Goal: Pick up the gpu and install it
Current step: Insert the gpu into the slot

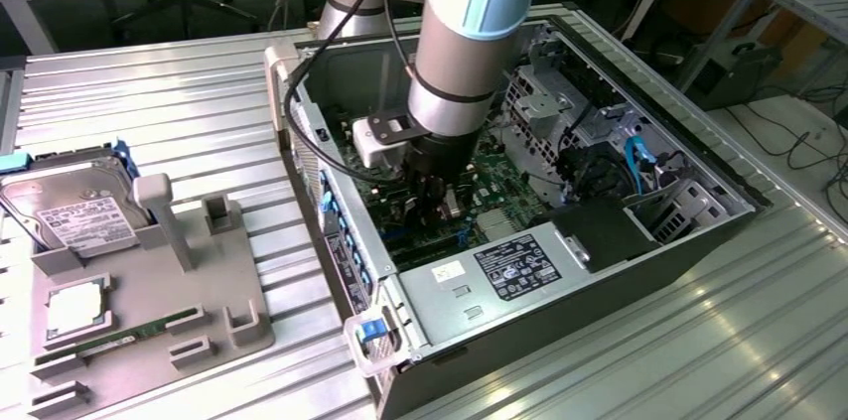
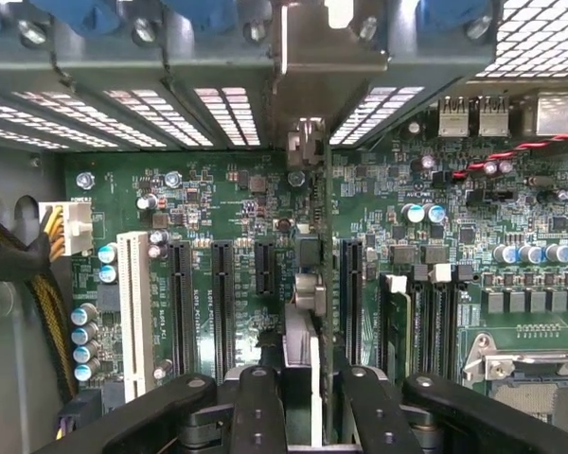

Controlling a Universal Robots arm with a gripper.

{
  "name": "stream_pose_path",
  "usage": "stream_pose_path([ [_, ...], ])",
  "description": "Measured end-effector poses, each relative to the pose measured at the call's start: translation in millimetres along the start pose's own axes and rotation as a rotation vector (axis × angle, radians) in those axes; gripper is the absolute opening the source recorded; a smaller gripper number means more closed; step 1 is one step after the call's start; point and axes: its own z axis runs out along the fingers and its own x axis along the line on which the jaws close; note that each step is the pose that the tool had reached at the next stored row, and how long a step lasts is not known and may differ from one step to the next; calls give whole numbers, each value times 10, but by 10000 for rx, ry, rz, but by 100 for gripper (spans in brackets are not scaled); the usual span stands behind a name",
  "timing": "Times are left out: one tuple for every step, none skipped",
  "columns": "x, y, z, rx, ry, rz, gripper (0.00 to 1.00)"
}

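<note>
At about nine o'clock in the exterior view, a grey holder tray (image 1: 199, 311) is lying on the ribbed metal table (image 1: 689, 341). It is carrying a silver hard drive (image 1: 73, 211) with a white label, and at six o'clock from the drive a square processor chip (image 1: 77, 306) and a narrow green RAM stick (image 1: 122, 334).

Moving toward the centre, the open computer case (image 1: 662, 142) is lying on its side. The robot arm (image 1: 464, 53) is reaching down into it from twelve o'clock, and the gripper (image 1: 438, 197) is sitting low over the green motherboard (image 1: 510, 187). At five o'clock from the gripper, the grey power supply (image 1: 510, 276) is showing its black label.

In the wrist view the gripper (image 2: 308, 416) is clenching the gpu (image 2: 305, 359). The black fingers (image 2: 257, 407) are pressing on both faces of the card, which is showing edge-on as a thin upright slab. The card is standing over the motherboard (image 2: 218, 189) among the black expansion slots (image 2: 222, 303), its silver bracket end (image 2: 308, 142) reaching the case's vented rear wall (image 2: 123, 123). Whether its edge is seated in a slot cannot be told.
</note>
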Motion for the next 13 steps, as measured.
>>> stream_pose_path([
  [1,-2,20,-5,-31,1,28],
  [0,-3,19,-5,-30,0,28],
  [-1,-3,20,-5,-32,-1,28],
  [-1,-3,21,-3,-35,0,28],
  [0,-3,24,0,-40,0,28],
  [0,-3,25,1,-43,0,28],
  [0,-3,25,1,-43,0,28],
  [-4,-4,39,18,-88,0,29],
  [-2,-3,35,9,-63,1,29],
  [-4,-4,32,9,-59,0,35],
  [-3,-3,18,-4,-34,-1,35],
  [-4,-3,15,6,-51,0,35],
  [-4,-2,-17,5,-40,-1,35],
])
